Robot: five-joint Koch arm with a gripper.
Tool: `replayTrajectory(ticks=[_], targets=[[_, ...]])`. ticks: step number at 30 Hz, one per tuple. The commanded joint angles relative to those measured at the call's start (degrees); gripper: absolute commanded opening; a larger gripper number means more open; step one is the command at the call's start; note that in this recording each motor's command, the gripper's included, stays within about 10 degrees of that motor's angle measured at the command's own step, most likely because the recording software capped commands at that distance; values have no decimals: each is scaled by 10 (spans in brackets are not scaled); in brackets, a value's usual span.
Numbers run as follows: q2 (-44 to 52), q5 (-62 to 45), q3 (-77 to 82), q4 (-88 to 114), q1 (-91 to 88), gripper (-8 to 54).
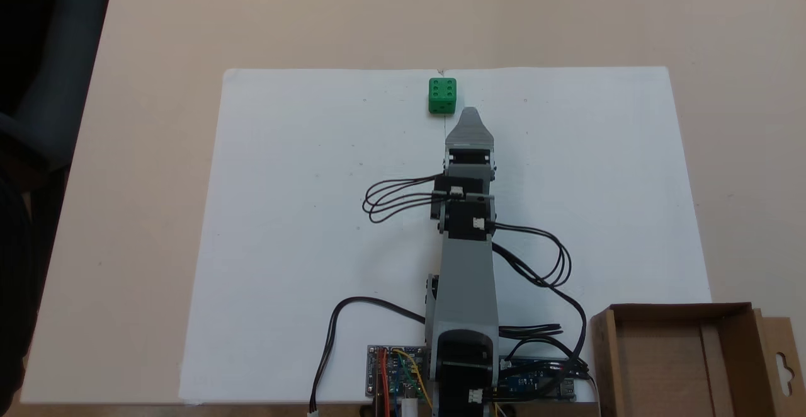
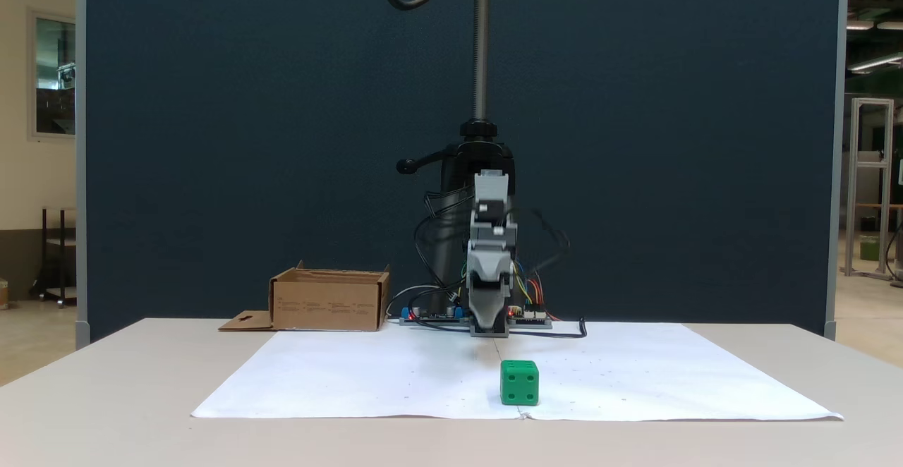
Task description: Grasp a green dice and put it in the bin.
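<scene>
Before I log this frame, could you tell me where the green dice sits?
The green dice rests on the white paper sheet, near its far edge from the arm's base, just beyond the gripper.

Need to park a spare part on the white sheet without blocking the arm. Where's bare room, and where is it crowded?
Bare: the white sheet to the picture-left of the arm, and the stretch picture-right of the tool above the bin. Crowded: the near edge around the circuit boards and cables, and the middle lane from the tool to the green dice.
</scene>
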Motion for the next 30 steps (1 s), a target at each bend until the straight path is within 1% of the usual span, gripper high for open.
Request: replayTrajectory(ticks=[1, 7, 16, 22, 30], targets=[[56, -5, -65, 89, 2, 413], [-46, 61, -246, 289, -16, 413], [-213, 139, -449, 552, -64, 413], [-313, 171, -568, 596, -67, 413], [-443, 204, -683, 614, -67, 413]])
